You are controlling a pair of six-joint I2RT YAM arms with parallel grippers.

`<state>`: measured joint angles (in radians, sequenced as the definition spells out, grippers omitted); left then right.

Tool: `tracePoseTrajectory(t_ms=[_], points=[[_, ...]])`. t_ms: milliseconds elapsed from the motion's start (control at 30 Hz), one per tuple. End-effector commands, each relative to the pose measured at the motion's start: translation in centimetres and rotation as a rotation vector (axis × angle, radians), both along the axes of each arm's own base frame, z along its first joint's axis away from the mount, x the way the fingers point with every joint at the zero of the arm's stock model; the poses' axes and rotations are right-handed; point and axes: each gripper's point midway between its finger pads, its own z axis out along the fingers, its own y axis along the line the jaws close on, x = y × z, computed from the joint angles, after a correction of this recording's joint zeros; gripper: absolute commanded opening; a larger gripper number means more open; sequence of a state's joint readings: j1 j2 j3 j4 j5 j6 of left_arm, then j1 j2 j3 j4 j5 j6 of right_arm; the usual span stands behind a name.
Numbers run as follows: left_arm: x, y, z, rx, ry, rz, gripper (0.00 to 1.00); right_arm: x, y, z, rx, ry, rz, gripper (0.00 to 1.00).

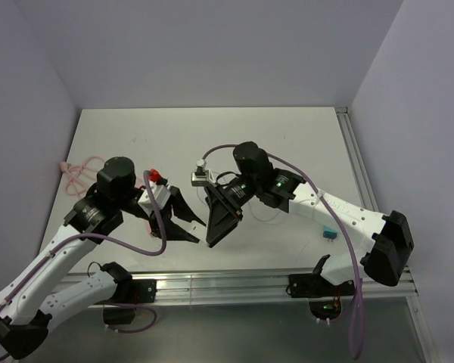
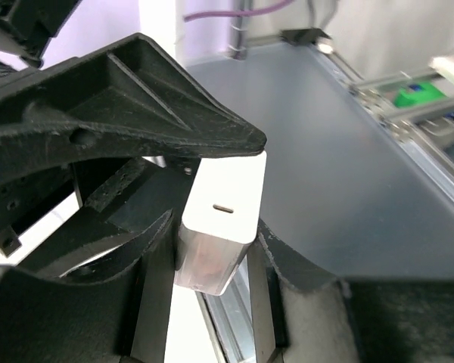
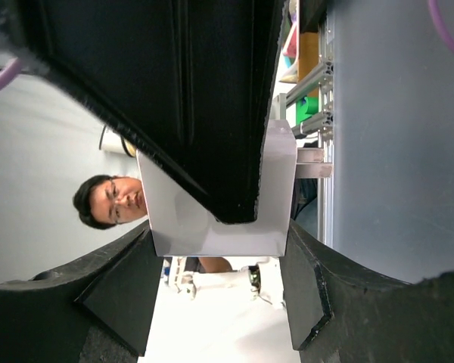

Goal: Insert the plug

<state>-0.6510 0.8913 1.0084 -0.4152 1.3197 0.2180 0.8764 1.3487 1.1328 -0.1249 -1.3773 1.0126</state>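
Note:
A white rectangular block [image 2: 223,189] with one small slot in its end face sits between the fingers of my left gripper [image 2: 212,261], which is shut on it. In the right wrist view the same white block [image 3: 181,219] spans the gap at the tips of my right gripper [image 3: 218,242] and touches both fingers. In the top view the left gripper [image 1: 191,225] and the right gripper [image 1: 216,231] meet tip to tip above the table's front, with the block showing between them. A thin pale wire [image 1: 266,219] loops under the right arm. I cannot make out the plug head.
A pink cord [image 1: 79,170] lies at the table's left edge. A small teal object [image 1: 330,234] lies at the front right. A metal rail [image 1: 227,283] runs along the front edge. A person [image 3: 110,200] shows beyond the table in the right wrist view.

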Motion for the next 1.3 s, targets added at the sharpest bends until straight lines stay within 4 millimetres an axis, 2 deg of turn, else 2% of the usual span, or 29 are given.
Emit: tracePoseTrajectory(t_ms=[0,67,267,400,600,800,967,1033,1133,1167,1267], points=[[0.0,-0.2,-0.1,0.028,0.140,0.093,0.00,1.9,1.3,3.0,0.148,-0.174,-0.085,0.32],[-0.1,-0.1,0.3,0.018,0.161,0.110,0.00,2.2,1.5,3.2,0.158,-0.170,-0.086,0.35],[0.6,-0.3,0.5,0.017,0.178,0.166,0.00,2.7,1.9,2.8,0.148,-0.164,-0.085,0.51],[1.0,-0.5,0.2,0.017,0.194,0.186,0.00,3.1,1.8,2.9,0.158,-0.187,-0.105,0.66],[1.8,-0.7,0.0,0.008,0.227,0.252,0.00,5.3,1.4,2.3,0.152,-0.222,-0.197,0.78],[3.8,-0.9,-0.3,0.044,0.279,0.376,0.00,6.9,0.9,1.5,0.146,-0.291,-0.271,0.84],[5.9,-0.6,-0.3,0.054,0.356,0.485,0.00,9.3,-0.9,-0.8,0.081,-0.399,-0.411,0.88],[7.1,-0.2,-0.3,0.047,0.395,0.547,0.00,11.1,-1.6,-2.4,-0.001,-0.509,-0.524,0.88],[8.0,0.4,0.5,-0.001,0.412,0.612,0.00,11.9,-2.6,-2.4,0.005,-0.607,-0.633,0.87],[8.2,0.6,0.5,-0.006,0.419,0.627,0.00,11.5,-3.0,-1.5,0.043,-0.638,-0.652,0.86],[8.5,0.8,0.9,-0.024,0.443,0.648,0.00,10.8,-3.3,-0.6,0.138,-0.673,-0.679,0.80]])
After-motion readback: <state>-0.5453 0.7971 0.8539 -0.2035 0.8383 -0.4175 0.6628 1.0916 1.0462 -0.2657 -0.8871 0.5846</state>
